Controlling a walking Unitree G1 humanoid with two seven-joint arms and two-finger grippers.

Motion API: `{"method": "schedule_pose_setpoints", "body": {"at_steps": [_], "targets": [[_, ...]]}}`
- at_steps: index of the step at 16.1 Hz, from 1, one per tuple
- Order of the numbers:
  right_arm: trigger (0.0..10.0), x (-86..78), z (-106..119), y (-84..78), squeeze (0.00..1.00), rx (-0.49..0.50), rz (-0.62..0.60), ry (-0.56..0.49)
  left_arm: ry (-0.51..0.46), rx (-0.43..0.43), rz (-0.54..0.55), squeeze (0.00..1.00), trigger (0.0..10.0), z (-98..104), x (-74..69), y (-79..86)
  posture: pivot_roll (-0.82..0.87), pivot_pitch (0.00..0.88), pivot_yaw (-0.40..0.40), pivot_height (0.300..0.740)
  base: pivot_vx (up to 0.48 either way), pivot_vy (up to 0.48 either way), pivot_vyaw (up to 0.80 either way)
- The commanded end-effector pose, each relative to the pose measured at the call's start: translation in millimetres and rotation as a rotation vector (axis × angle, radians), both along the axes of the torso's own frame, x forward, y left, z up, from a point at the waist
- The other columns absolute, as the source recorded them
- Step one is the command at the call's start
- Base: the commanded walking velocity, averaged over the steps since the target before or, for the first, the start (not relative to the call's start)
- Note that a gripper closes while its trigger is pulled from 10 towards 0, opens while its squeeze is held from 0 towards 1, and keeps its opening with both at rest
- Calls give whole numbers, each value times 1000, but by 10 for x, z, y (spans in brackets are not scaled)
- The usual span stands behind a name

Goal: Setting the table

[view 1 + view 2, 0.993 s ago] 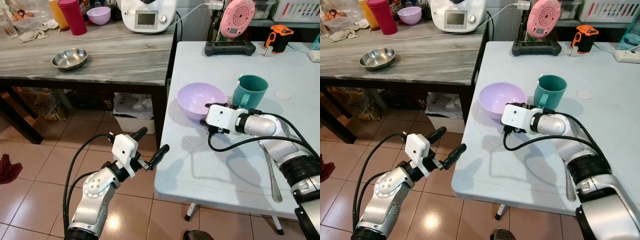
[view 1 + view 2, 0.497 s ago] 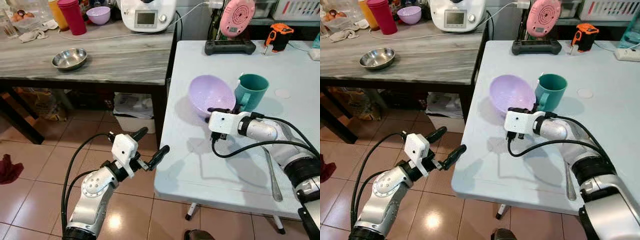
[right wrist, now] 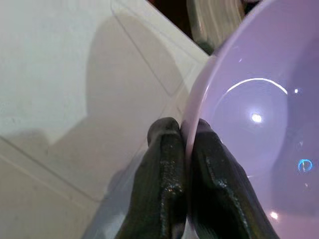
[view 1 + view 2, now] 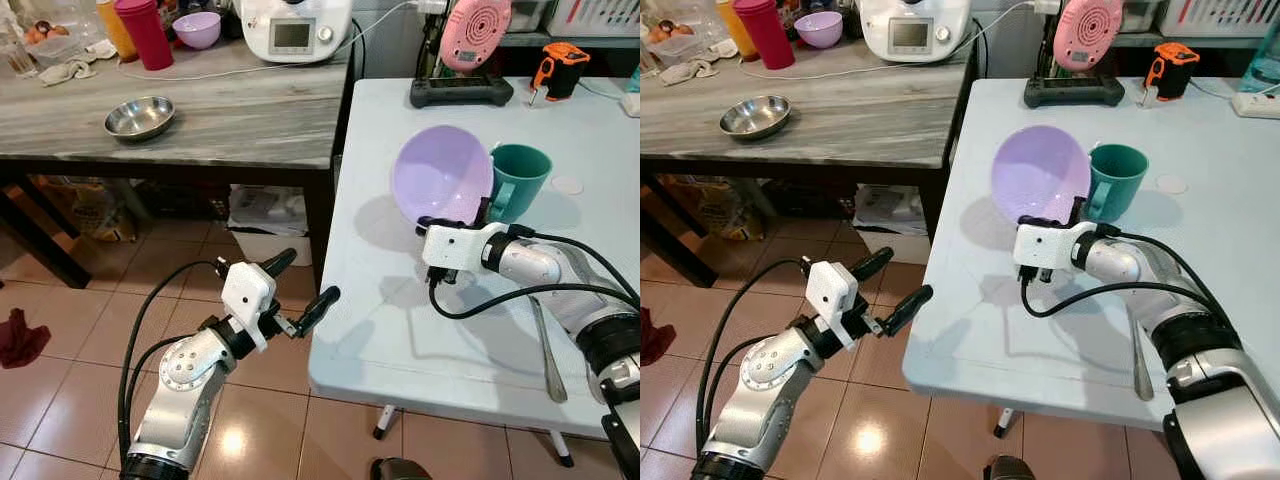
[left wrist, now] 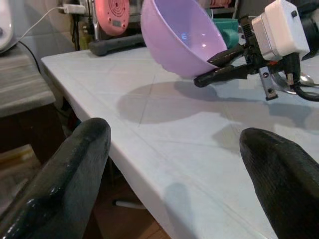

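A lilac bowl (image 4: 442, 174) hangs tilted above the white table (image 4: 400, 330), its mouth turned toward me. My right gripper (image 4: 428, 222) is shut on the bowl's lower rim; its fingers (image 3: 172, 149) pinch the rim (image 3: 192, 119) between them. Just to the right of the bowl stands a teal mug (image 4: 520, 178) on the table. A metal spoon (image 4: 543, 345) lies on the table at the right, beside my right arm. My left gripper (image 4: 298, 285) is open and holds nothing; it hovers over the tiled floor just off the table's left edge.
A grey wooden table (image 4: 220, 110) at the left carries a steel bowl (image 4: 139, 117), a second lilac bowl (image 4: 198, 30), a red tumbler (image 4: 146, 33) and a white kitchen machine (image 4: 296, 30). A pink fan (image 4: 474, 38) and an orange tape measure (image 4: 561, 65) stand at the white table's far end.
My right gripper has lifted the lilac bowl off the table and tipped it up on its rim, moving it back toward the mug. The left arm has stayed still.
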State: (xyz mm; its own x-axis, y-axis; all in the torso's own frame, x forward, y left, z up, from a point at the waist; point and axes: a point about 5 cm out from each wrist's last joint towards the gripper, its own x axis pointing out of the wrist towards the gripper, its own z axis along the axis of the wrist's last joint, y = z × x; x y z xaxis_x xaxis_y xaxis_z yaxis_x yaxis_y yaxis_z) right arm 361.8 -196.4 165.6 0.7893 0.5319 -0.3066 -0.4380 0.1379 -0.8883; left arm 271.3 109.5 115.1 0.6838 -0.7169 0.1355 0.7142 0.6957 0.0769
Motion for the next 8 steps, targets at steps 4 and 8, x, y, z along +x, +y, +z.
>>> {"method": "schedule_pose_setpoints", "body": {"at_steps": [4,8], "targets": [[0,-54,157,213,0,191,56,-99,-16,21,8,0,10000,36,-34,42,-239,105,102,740,0,0,0],[1333,-218,124,402,0,429,11,-145,-14,-3,144,0,10000,89,100,150,-232,97,97,740,0,0,0]]}}
